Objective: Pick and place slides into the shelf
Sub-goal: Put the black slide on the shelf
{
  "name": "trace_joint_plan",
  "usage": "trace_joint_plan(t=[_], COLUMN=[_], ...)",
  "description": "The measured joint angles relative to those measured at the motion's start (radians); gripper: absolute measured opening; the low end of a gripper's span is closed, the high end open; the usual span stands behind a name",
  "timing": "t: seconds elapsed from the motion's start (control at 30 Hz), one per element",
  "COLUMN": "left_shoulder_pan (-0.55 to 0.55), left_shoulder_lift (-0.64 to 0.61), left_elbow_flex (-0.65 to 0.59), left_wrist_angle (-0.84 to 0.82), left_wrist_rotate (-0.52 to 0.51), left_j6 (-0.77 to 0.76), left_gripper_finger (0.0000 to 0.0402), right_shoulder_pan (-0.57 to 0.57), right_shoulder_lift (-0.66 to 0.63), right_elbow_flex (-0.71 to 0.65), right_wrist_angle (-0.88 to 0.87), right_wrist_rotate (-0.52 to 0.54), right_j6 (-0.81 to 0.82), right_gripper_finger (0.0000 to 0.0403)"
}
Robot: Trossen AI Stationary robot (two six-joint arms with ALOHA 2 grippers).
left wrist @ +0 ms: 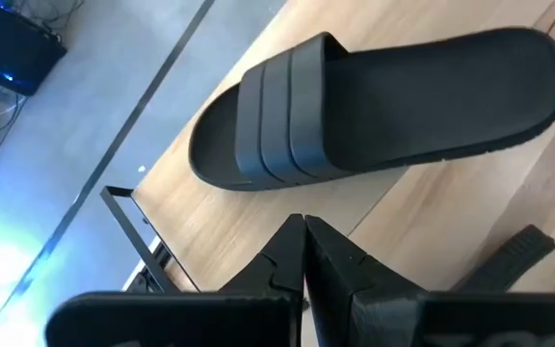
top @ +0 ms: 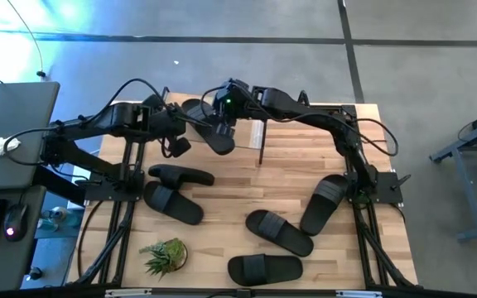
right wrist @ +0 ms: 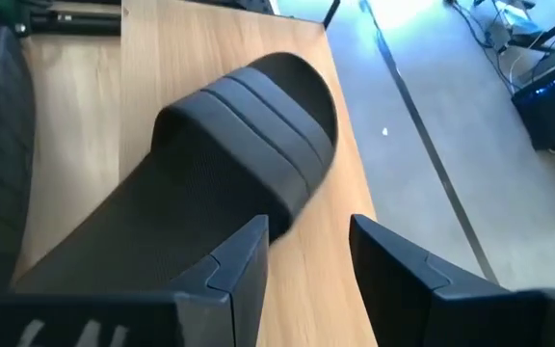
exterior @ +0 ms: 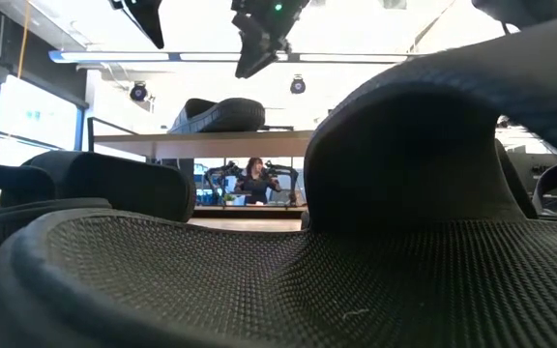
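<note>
Right pincer [right wrist: 306, 255] found over the shelf [top: 305, 132] at the far edge of the counter [top: 222, 199], fingers apart, nothing gripped. One slide [right wrist: 229, 164] seen lying on the shelf's top plank directly ahead of those fingers, close to the plank's edge. Left pincer [left wrist: 303, 253] noted just beside, fingers pressed together, empty, above the same slide. Five more slides [top: 280, 232] counted on the counter, well apart from the shelf. Judged as release step. Recommended: lift straight up, clear of the strap, to avoid dragging the slide off the edge.
</note>
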Motion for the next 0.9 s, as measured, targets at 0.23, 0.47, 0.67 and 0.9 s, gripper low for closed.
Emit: trace_joint_plan(t=[0.23,0.47,0.67,0.9], left_shoulder_pan=[0.068,0.153,0.215,0.297], left_shoulder_lift=[-0.030,-0.043,-0.045,-0.061], left_elbow_flex=[0.000,0.000,-0.020,-0.222], left_wrist_angle=[0.010,0.065,0.141,0.220], left_wrist_rotate=[0.045,0.226,0.375,0.480], left_j6=[0.028,0.108,0.174,0.181], left_gripper_finger=[0.0001,0.0001,0.0001,0.0000], right_shoulder_pan=[0.000,-0.015,-0.079,-0.137], right_shoulder_lift=[-0.072,-0.138,-0.186,-0.197], right_elbow_flex=[0.000,0.000,-0.008,-0.039], right_wrist_angle=[-0.104,-0.210,-0.261,-0.289], right_wrist_rotate=[0.000,-0.173,-0.393,-0.524], right_j6=[0.001,-0.008,-0.008,0.010], right_gripper_finger=[0.0140,0.0140,0.0121,0.0066])
